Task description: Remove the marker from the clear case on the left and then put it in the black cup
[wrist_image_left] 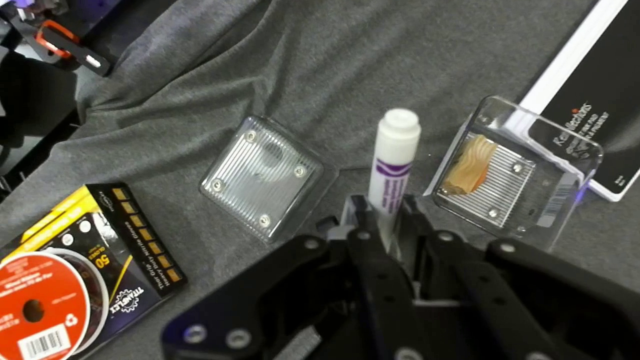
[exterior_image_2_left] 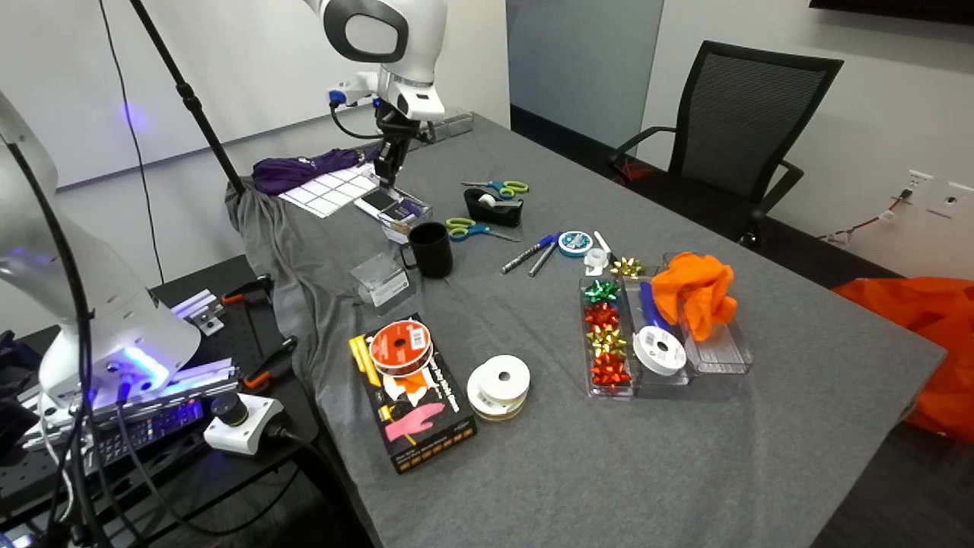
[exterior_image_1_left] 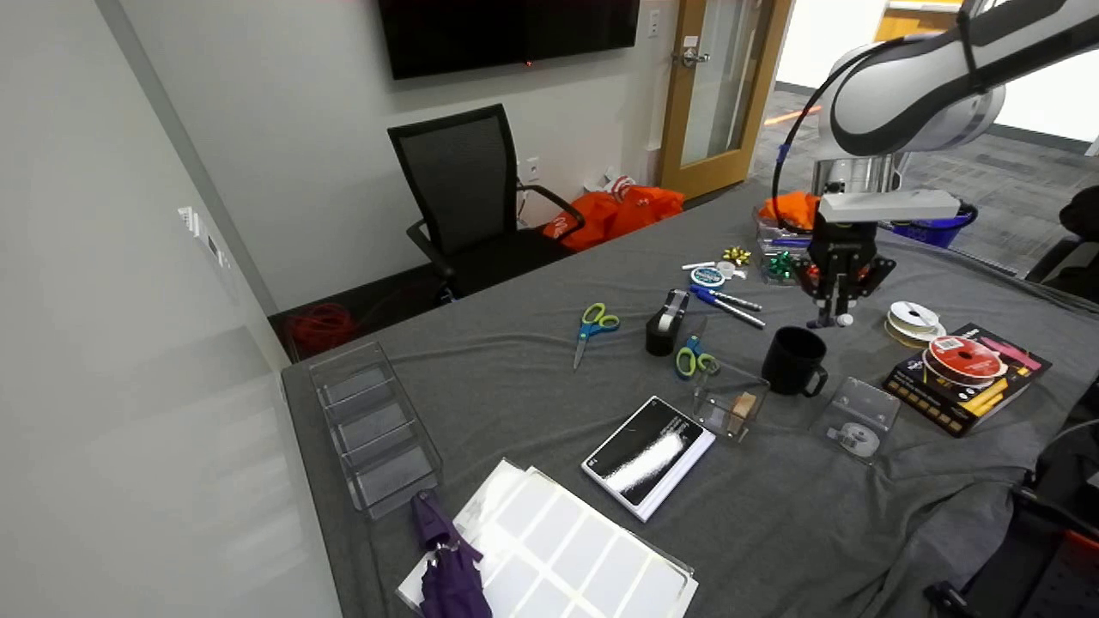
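Roughly half done, by my read. Extraction's complete: the marker (wrist_image_left: 394, 165) is clear of any case, and the gripper (wrist_image_left: 385, 202) has it pinched, white end sticking out. The clear case (wrist_image_left: 510, 181) next to the notepad (wrist_image_left: 595, 95) shows a tan piece (wrist_image_left: 470, 165), no marker; probably the source. Placement left: marker is near the upright black cup (exterior_image_1_left: 794, 360), not in it. Can't tell if it's over the mouth. Likely remaining: align, lower, release.
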Motion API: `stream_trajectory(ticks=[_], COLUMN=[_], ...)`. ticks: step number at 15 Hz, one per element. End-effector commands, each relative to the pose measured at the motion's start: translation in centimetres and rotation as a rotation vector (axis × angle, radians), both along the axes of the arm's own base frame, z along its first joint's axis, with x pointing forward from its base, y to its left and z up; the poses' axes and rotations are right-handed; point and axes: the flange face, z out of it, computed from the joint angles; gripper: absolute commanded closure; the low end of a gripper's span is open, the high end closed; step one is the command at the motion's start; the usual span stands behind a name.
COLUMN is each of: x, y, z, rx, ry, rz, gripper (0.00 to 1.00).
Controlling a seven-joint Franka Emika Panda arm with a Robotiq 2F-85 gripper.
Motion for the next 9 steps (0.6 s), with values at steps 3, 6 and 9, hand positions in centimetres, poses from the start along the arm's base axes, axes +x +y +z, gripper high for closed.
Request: stream_trajectory(ticks=[3, 6, 9], x=[0.1, 1.0, 1.6], y=[-1.8, -2.4, -2.8], z=[-3.7, -5.7, -7.2], rx=[-0.061, -0.092, -0.101], ry=[0.046, 0.030, 0.013], rz=[-0.032, -0.050, -0.055], gripper=[0.96, 0.96, 0.96])
